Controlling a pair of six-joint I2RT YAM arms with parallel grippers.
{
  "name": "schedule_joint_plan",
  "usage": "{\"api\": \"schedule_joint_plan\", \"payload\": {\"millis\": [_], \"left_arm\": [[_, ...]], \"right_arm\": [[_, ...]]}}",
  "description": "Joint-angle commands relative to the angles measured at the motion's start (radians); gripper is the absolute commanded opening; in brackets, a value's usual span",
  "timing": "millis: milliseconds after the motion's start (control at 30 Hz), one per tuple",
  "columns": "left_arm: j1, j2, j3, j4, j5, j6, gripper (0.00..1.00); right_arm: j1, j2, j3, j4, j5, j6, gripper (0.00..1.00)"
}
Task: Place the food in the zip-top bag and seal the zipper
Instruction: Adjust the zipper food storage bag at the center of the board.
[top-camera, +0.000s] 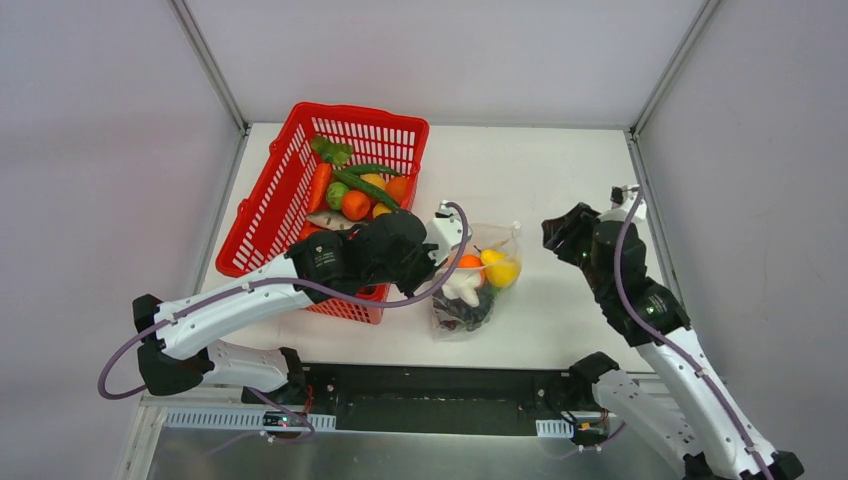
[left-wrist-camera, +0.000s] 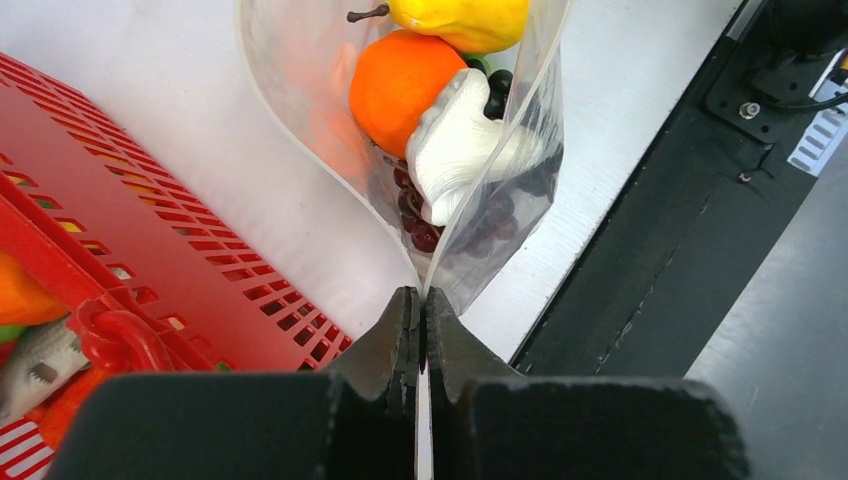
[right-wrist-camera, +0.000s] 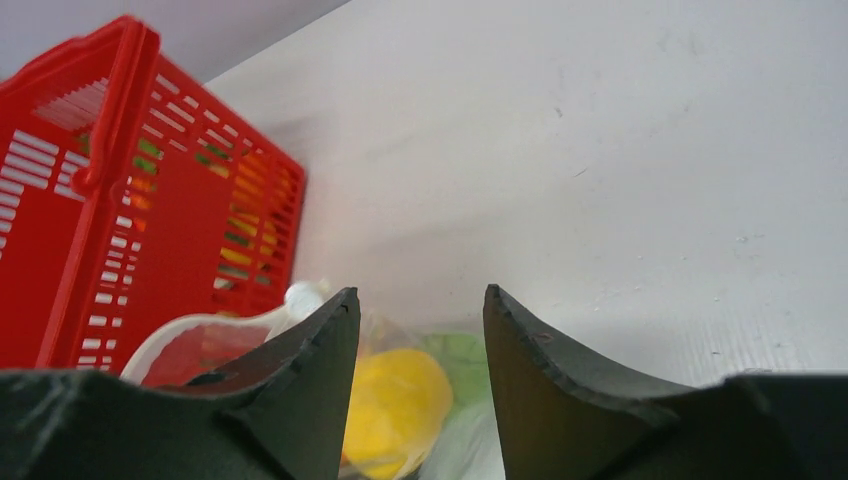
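The clear zip-top bag (top-camera: 505, 242) lies in the middle of the table, right of the red basket. Inside it are food pieces: an orange ball (left-wrist-camera: 400, 80), a yellow pear (left-wrist-camera: 460, 15), white garlic (left-wrist-camera: 455, 145) and dark purple grapes (left-wrist-camera: 480, 215). My left gripper (left-wrist-camera: 421, 300) is shut on the bag's edge, where the two rims of the mouth meet. From that pinch the rims with the zipper (left-wrist-camera: 330, 212) spread apart, so the mouth stands open. My right gripper (right-wrist-camera: 420, 300) is open and empty, right of the bag (right-wrist-camera: 200, 328), with the pear (right-wrist-camera: 395, 400) showing between its fingers. In the top view the left gripper (top-camera: 436, 262) is at the bag's left side and the right gripper (top-camera: 553, 232) is apart from it.
The red mesh basket (top-camera: 262, 210) stands at the back left, touching the left arm, and holds more toy vegetables (top-camera: 355, 190). The table's black front edge (left-wrist-camera: 640, 250) runs close to the bag. Grey walls enclose the table on three sides.
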Motion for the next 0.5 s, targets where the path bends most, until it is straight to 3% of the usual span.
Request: {"api": "schedule_joint_plan", "payload": {"millis": [0,133,200,233,400,467], "left_arm": [[0.008,-0.050,0.000,0.031,-0.036,0.057,0.00],[0.008,-0.066,-0.018,0.062,-0.030,0.074,0.00],[0.008,-0.074,-0.032,0.081,-0.029,0.084,0.00],[0.008,-0.078,-0.038,0.088,-0.031,0.087,0.00],[0.008,-0.087,-0.051,0.090,-0.002,0.124,0.00],[0.008,-0.087,-0.048,0.092,0.015,0.134,0.00]], "right_arm": [[-0.257,0.055,0.053,0.078,-0.283,-0.028,0.51],[-0.677,0.146,0.024,0.194,-0.885,0.083,0.59],[-0.805,0.202,-0.025,0.347,-1.115,0.190,0.62],[-0.825,0.213,-0.066,0.412,-1.149,0.230,0.64],[-0.830,0.166,-0.401,1.116,-1.114,0.317,0.74],[-0.829,0.171,-0.464,1.217,-1.115,0.264,0.76]]}}
